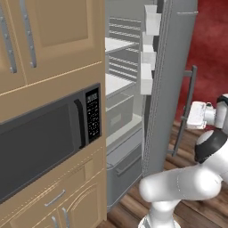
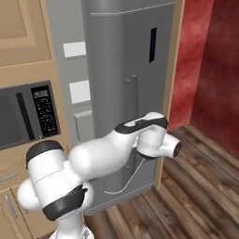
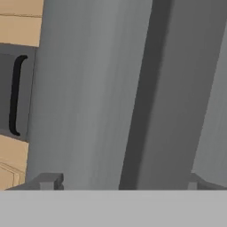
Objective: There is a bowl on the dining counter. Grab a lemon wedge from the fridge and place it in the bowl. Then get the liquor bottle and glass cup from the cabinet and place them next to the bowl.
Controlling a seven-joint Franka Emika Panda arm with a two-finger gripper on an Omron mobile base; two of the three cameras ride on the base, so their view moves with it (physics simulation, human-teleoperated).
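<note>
In the left base view, the fridge is seen standing open, its door swung out to the right with white shelves exposed; a microwave is set in the wood cabinetry at left. In the right base view, the arm is stretched toward the door's grey outer face. In the hand view, the gripper is seen with its fingertips spread wide apart, nothing held between them, the long handle close ahead.

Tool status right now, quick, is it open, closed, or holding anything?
Tool: open, fingertips spread wide either side of the fridge door handle, gripping nothing.
</note>
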